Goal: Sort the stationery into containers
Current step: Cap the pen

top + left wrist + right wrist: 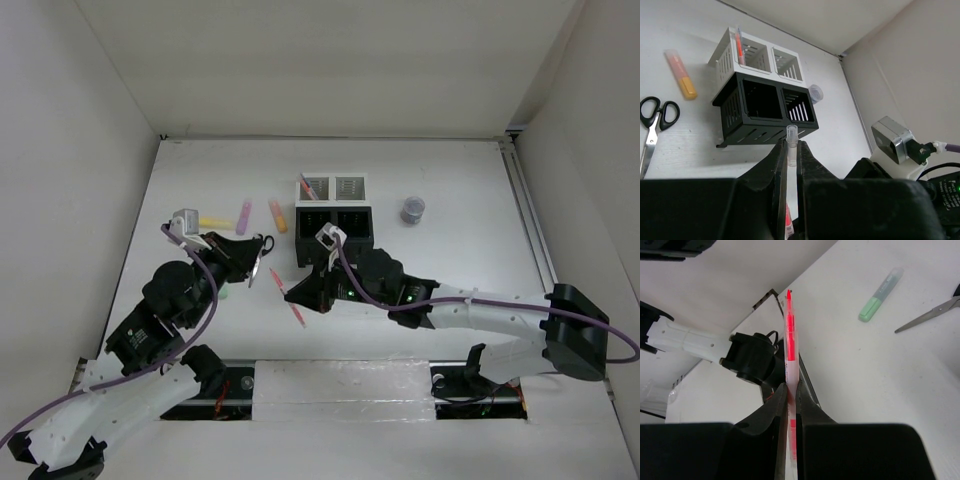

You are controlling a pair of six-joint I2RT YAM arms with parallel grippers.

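The right gripper is pressed shut on the red pen, pinching its clear barrel so that the red tip sticks out well past the fingertips. The left gripper is likewise closed on a small clear pen cap. With the two arms so close together, this is probably the red pen's cap, held apart from it.

Just beyond the left fingertips stands the organiser, with the black compartments nearest and the white compartments behind. An orange pen already leans in one white compartment, apparently with a thin grey one beside it. Nothing shows in the black ones.

Off the left gripper's outer side, the scissors and orange highlighter lie on the table. Ahead of the right gripper lies the green highlighter. Farther off are the pink highlighter and yellow highlighter, with the grey round item past the organiser.

Sorting looks barely begun, since most pieces lie loose.
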